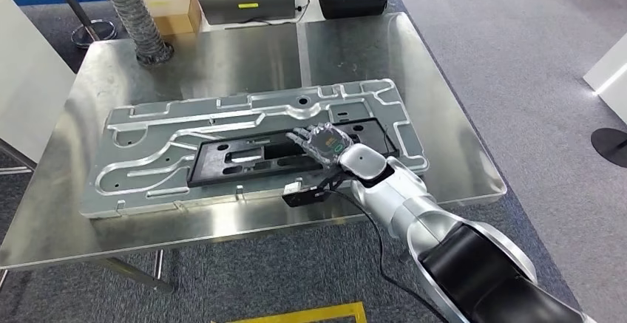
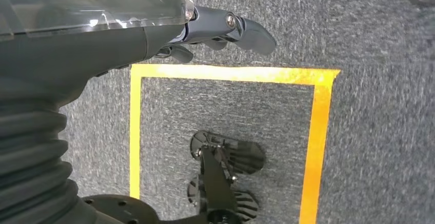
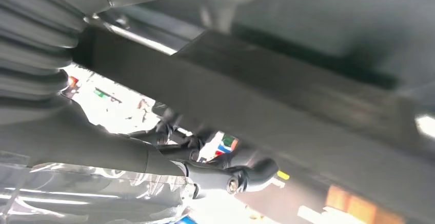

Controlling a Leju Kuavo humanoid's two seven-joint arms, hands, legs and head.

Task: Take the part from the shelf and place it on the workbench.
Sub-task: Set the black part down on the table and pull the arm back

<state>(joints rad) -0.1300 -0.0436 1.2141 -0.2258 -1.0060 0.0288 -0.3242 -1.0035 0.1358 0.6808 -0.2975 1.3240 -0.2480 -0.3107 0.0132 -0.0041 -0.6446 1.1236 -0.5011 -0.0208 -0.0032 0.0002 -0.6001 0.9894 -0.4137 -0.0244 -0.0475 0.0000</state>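
Part [image 1: 285, 154] under right robot hand [image 1: 323, 143]

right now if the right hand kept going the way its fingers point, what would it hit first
Probably the black part: the right hand lies over its right end, fingers pointing left along it. Whether they already touch it is unclear.

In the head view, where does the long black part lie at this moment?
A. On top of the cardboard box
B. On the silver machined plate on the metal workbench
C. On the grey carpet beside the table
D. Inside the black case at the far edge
B: the black part lies flat on the silver machined plate on the workbench, with the right robot hand over its right end.
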